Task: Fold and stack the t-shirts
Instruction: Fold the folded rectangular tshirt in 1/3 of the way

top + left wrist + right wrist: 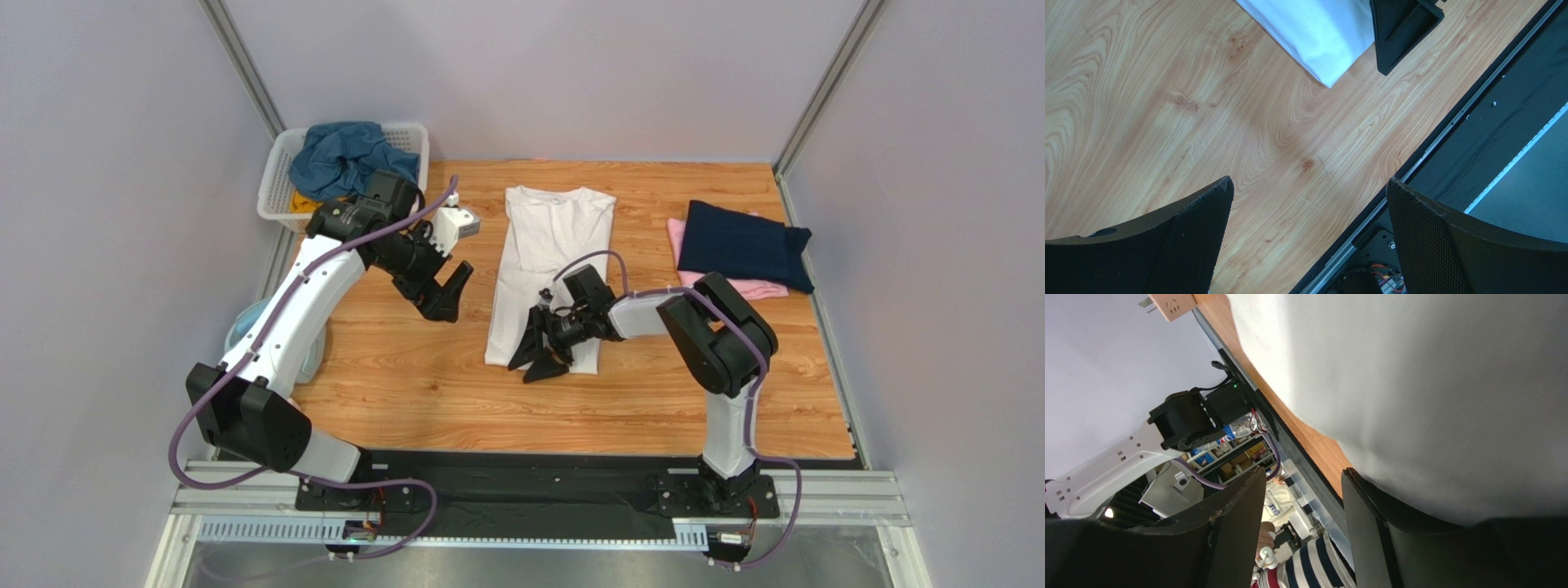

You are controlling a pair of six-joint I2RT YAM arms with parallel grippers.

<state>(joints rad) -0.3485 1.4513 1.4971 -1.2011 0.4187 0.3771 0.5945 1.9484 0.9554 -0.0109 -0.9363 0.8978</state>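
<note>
One white shirt (548, 245) in work, mid-tabletop (405, 380), sleeves already in, a long strip running far to near. Folded navy shirt (746, 245) sits on the pink one (677, 245) at far right. The teal shirt (350, 153) is bunched in the basket (276, 184) far left.

Our right gripper (546, 355) is down at the near hem, left of its middle, jaws part-way apart. Its wrist view shows cloth lying against one finger but nothing between the two, so we call it no grip yet. Our left gripper (442, 294) hangs wide apart over bare wood just left of the shirt, holding nothing.

We read the step as the cross fold, near hem up to the collar. To do it well:
- get left onto the near-left corner
- pinch both corners through all layers
- lift low and level, carry far together
- lay the hem square on the collar

Uneven lift would skew the strip.
</note>
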